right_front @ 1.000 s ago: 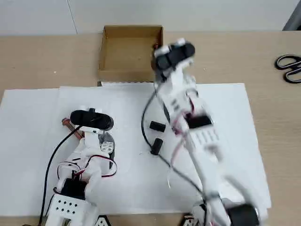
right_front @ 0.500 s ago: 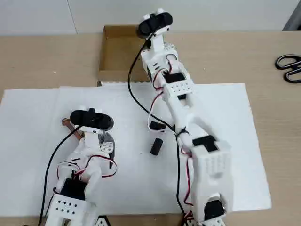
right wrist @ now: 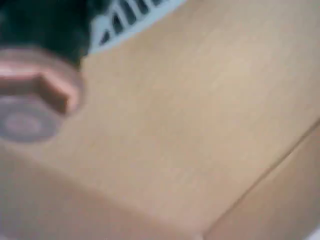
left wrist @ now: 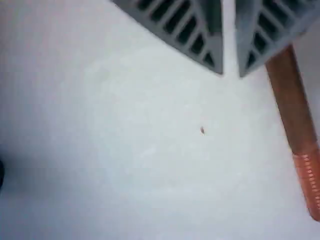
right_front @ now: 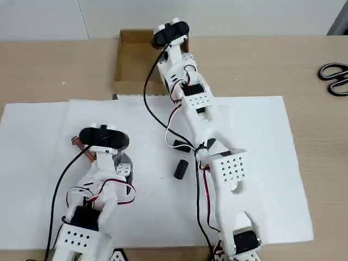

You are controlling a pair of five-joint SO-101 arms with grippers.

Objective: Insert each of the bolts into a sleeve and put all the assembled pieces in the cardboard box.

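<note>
A copper bolt (left wrist: 292, 112) lies on the white paper, right beside my left gripper (left wrist: 230, 67), whose grey fingers (left wrist: 192, 35) are shut with nothing between them. In the high view that bolt (right_front: 76, 142) pokes out left of the left gripper (right_front: 101, 148). My right gripper (right_front: 166, 45) hangs over the cardboard box (right_front: 130, 60). It is shut on an assembled piece: a copper bolt head (right wrist: 30, 105) sticking out of a black sleeve (right wrist: 45, 25), above the box floor (right wrist: 190, 115). Two loose black sleeves (right_front: 181, 168) (right_front: 180, 144) lie mid-paper by the right arm.
The white paper sheet (right_front: 43, 157) covers the table's middle. Scissors (right_front: 334, 76) lie at the far right edge. The right arm stretches from the front edge across the paper to the box, and its cables hang over the sleeves.
The right arm has swung left and reached further out, carrying its gripper from the box's right edge to above the box's inside. The left arm has stayed in place.
</note>
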